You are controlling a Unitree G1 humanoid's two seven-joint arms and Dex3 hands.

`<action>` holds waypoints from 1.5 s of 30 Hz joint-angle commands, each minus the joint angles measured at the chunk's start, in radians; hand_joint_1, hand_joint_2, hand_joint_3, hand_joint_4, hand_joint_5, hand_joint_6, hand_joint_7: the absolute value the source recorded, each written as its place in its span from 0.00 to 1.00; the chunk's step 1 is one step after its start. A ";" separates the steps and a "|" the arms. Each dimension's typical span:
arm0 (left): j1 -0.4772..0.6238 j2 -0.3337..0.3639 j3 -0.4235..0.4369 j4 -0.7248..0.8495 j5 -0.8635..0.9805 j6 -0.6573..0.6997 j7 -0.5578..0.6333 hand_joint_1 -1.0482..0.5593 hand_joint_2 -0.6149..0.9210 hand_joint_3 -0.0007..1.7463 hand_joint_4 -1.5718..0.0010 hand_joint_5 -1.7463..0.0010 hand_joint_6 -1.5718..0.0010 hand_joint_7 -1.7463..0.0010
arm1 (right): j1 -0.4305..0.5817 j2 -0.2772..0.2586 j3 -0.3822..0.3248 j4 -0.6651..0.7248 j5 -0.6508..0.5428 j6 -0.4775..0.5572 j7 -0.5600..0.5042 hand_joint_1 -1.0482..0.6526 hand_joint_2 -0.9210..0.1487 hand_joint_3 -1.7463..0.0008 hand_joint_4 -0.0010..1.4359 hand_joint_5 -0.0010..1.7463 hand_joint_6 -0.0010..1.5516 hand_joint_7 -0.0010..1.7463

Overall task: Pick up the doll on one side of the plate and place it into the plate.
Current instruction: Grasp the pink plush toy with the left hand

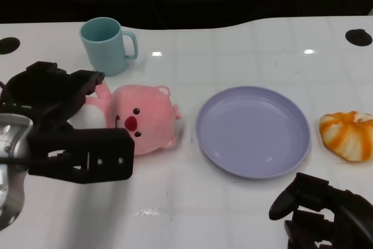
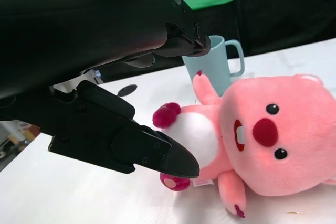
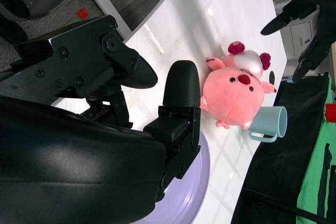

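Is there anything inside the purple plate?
No, the purple plate looks empty. The pink doll lies beside it on the table. In the right wrist view, the right hand hides part of it.

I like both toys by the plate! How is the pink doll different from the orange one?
The pink doll lies left of the plate, the orange toy right of it. The doll shows a face with a red nose; the orange toy is round and white-striped, with no face showing. The left robot hand is at the doll; no robot hand is at the orange toy. Both lie on the table.
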 commanded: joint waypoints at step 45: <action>-0.358 -0.298 -0.193 1.230 -0.122 -0.312 0.577 0.48 0.99 0.03 0.51 0.19 0.28 0.95 | 0.039 -0.015 -0.007 -0.058 0.020 0.031 -0.007 0.55 0.25 0.39 0.46 1.00 0.32 0.82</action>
